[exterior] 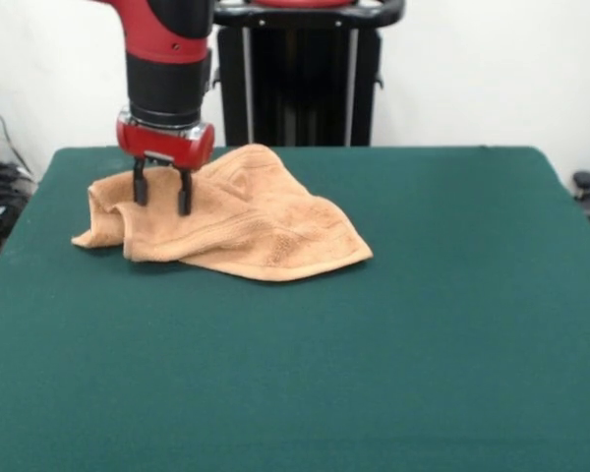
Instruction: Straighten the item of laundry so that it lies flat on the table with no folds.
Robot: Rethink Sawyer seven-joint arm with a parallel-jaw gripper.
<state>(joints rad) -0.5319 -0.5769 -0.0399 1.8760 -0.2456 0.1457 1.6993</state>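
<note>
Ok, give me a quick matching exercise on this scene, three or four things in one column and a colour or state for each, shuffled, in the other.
Things:
1. towel
2. table
3. hand
4. arm

Descriptions:
A. dark green, flat
B. red and black, coming down from above
C. orange-tan, crumpled with folds
D. two dark fingers apart, over the towel's left part

Pairs: 1-C, 2-A, 3-D, 4-B

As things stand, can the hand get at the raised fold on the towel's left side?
Probably yes. The hand hangs with its fingers apart directly over the towel, at its bunched left part, and nothing else lies on the table to block it.
</note>
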